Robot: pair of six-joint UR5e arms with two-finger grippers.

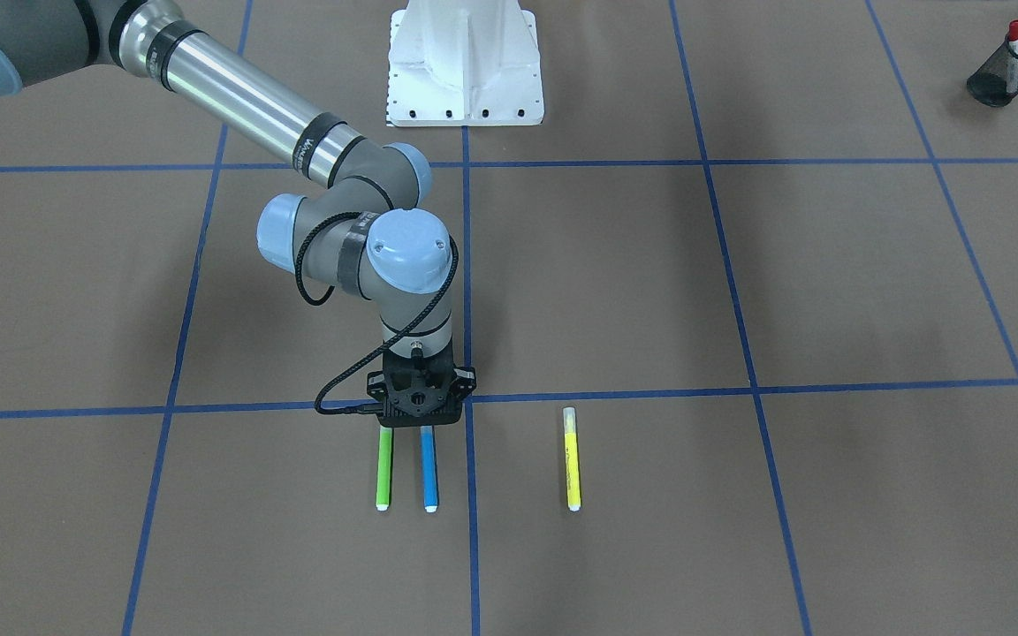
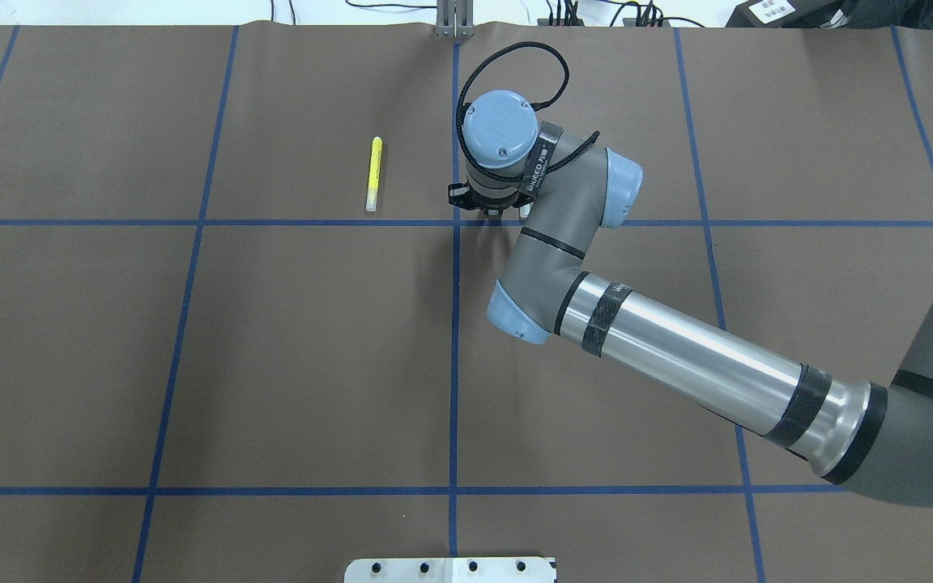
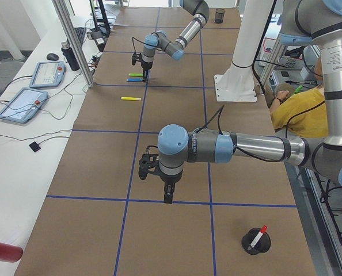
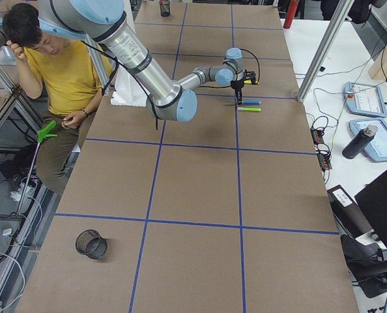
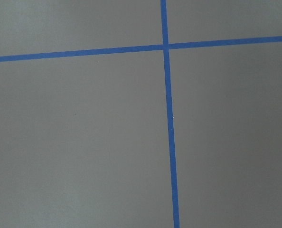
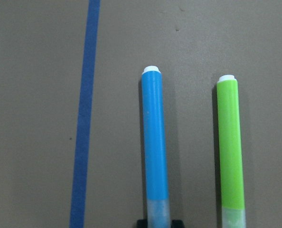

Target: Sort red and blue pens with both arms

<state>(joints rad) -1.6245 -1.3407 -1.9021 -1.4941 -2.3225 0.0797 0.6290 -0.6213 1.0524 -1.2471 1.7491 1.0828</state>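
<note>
The blue pen (image 6: 155, 147) lies flat on the brown table, its white end pointing away from the robot. My right gripper (image 6: 158, 222) stands straight down over its translucent cap, with a black fingertip close against each side. In the front view that gripper (image 1: 421, 413) covers the blue pen's (image 1: 429, 468) cap end. The red pen (image 1: 1014, 53) stands in a black mesh cup (image 1: 1001, 78) at the table's corner on my left. My left gripper (image 3: 168, 194) hangs above bare table near that cup; I cannot tell whether it is open or shut. Its wrist view shows only tape lines.
A green pen (image 6: 230, 147) lies parallel to the blue one, a finger's width to its side. A yellow pen (image 1: 572, 459) lies farther toward my left. A second mesh cup (image 4: 91, 243) stands at my right end. A seated person (image 4: 63, 72) is behind the robot.
</note>
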